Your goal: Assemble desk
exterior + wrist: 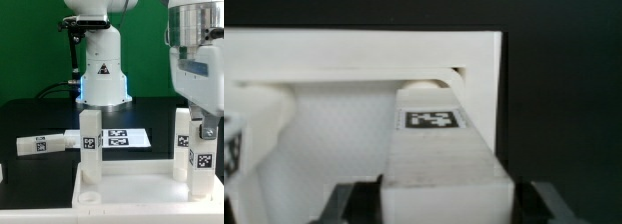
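Since the tabletop (135, 195) seems to lie underside up at the front of the table, its sockets face upward and legs can be set in from above. 2 legs stand upright along its far rim: the left leg (90, 147) at the corner on the exterior view's left, and the right leg (183, 143) toward the exterior view's right. Just beside the right leg, the held leg (205, 160) is upright at the tabletop's edge. It is taken near its upper end, probably to leave the lower end free for a socket. The gripper (205, 127) is clamped on it from above.

A 4th, the loose leg (45, 143), lies flat on the table beyond the tabletop, near the marker board (125, 138).

The wrist view settles the grip: dark fingers (352, 203) flank the held leg on both sides, and its tag (432, 119) faces the camera. That view also looks down the leg to where its far end meets the tabletop's rimmed corner. How deep it sits I cannot tell. Only the exterior view shows all 3 other legs and the marker board.
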